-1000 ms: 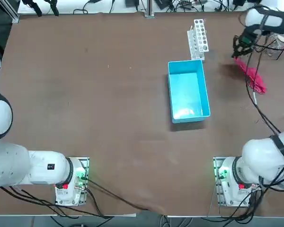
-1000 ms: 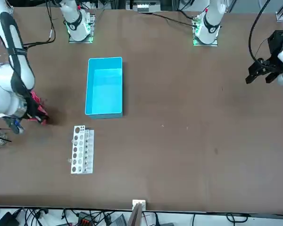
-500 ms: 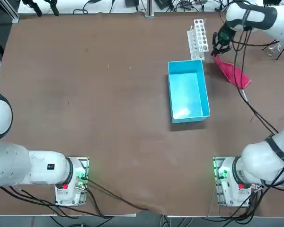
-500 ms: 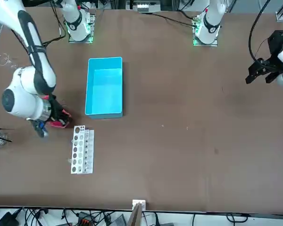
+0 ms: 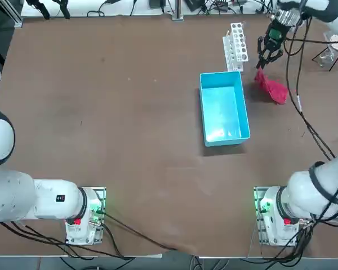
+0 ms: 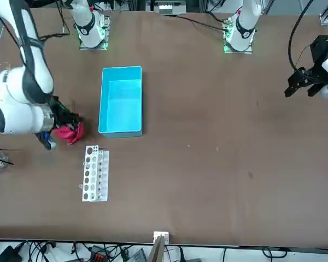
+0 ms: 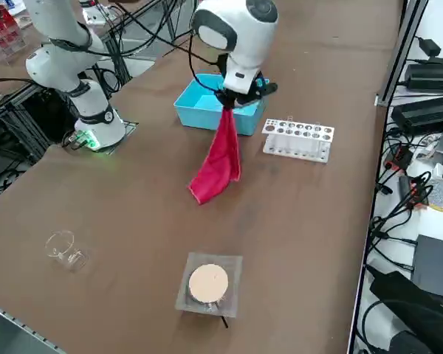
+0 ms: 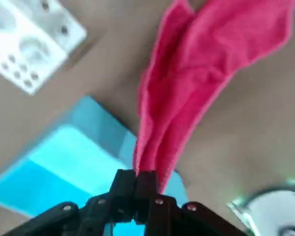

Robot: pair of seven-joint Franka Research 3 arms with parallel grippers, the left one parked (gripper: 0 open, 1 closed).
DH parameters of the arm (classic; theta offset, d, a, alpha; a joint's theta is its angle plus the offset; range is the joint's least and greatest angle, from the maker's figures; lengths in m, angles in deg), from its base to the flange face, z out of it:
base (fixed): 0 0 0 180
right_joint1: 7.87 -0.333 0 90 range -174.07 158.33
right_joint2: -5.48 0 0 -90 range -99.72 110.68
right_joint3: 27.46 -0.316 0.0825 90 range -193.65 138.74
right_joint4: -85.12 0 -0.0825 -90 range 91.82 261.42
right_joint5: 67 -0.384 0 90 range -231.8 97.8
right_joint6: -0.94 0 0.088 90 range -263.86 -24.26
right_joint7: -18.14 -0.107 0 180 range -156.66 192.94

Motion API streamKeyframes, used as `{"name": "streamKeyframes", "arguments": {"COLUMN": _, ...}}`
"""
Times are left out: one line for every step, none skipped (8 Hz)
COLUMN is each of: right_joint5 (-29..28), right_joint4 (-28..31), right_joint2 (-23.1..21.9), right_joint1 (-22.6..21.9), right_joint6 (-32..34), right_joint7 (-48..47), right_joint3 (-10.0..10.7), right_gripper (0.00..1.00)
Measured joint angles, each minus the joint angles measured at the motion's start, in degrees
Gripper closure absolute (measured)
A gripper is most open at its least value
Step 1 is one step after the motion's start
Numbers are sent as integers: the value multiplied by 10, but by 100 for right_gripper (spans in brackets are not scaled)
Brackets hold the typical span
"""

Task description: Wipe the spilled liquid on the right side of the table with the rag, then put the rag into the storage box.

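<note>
1. Right wrist view: the right gripper (image 8: 146, 176) is pinched shut on one end of the pink-red rag (image 8: 187, 73), whose folds trail away from the fingertips.
2. Right side view: the rag hangs down from the right gripper, nearer this camera than the light blue storage box (image 7: 199, 110), its lower end spread wider than the gripped end.
3. Top view: the rag is right of the storage box, outside it, near the box's far right corner; the right gripper is above the brown table (image 5: 146, 185), near the white rack (image 5: 235, 48).
4. Front view: the white rack with round holes stands on the table, near the storage box.
5. Right side view: a clear glass (image 7: 66, 251) and a round pale disc (image 7: 208, 283) on a clear square base are on the table, apart from the rag.
</note>
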Motion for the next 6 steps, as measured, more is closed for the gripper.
{"name": "streamKeyframes", "arguments": {"right_joint5": -9, "right_joint4": -2, "right_joint2": -3, "right_joint1": 0, "right_joint6": 24, "right_joint7": 26, "right_joint3": 0, "right_gripper": 98}}
{"name": "streamKeyframes", "arguments": {"right_joint5": -28, "right_joint4": -1, "right_joint2": -2, "right_joint1": -1, "right_joint6": 34, "right_joint7": 48, "right_joint3": 0, "right_gripper": 98}}
{"name": "streamKeyframes", "arguments": {"right_joint5": -50, "right_joint4": 0, "right_joint2": -1, "right_joint1": -2, "right_joint6": 38, "right_joint7": 64, "right_joint3": -1, "right_gripper": 98}}
{"name": "streamKeyframes", "arguments": {"right_joint5": -69, "right_joint4": 1, "right_joint2": 0, "right_joint1": -4, "right_joint6": 44, "right_joint7": 72, "right_joint3": -1, "right_gripper": 98}}
{"name": "streamKeyframes", "arguments": {"right_joint5": -86, "right_joint4": 1, "right_joint2": 0, "right_joint1": -3, "right_joint6": 52, "right_joint7": 80, "right_joint3": -2, "right_gripper": 98}}
{"name": "streamKeyframes", "arguments": {"right_joint5": -105, "right_joint4": 1, "right_joint2": 0, "right_joint1": 1, "right_joint6": 59, "right_joint7": 94, "right_joint3": 0, "right_gripper": 98}}
